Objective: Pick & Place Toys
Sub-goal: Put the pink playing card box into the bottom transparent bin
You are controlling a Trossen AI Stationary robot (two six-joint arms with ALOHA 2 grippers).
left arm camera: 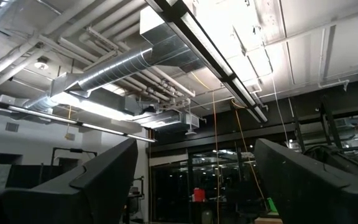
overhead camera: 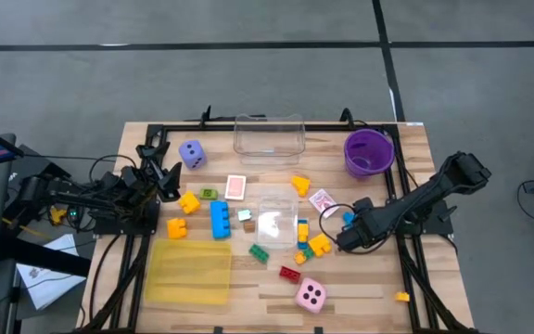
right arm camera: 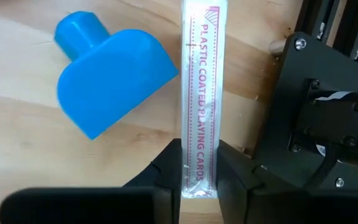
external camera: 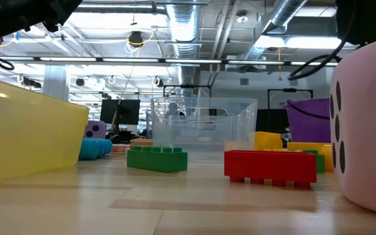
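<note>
- Yellow translucent plastic, smooth and thin-walled, makes the shallow tray at the table's left front; it lies just beside my left arm's base frame.
- My left gripper waits at the left edge of the pale wooden table, tipped up toward the ceiling, its two dark fingers spread wide with nothing between them.
- Near it lie a purple dotted die, an orange-yellow brick and a long blue studded brick: hard, light, squared pieces that I judge easy to pinch across flat sides.
- A small clear plastic box stands mid-table, a larger clear tub at the back; a green brick and red brick lie in front of the small box.
- My right gripper sits low right of centre, closed narrowly across the flat faces of a clear-cased pack of plastic-coated playing cards, held upright.
- That case looks slick and stiff; I judge a grip on its edge could slip or twist, so squeezing its flat faces is safer.
- A smooth blue scoop-shaped plastic piece lies just beside the pack, not touching it.
- A purple round bowl stands at the back right, a pink dotted die at the front.
</note>
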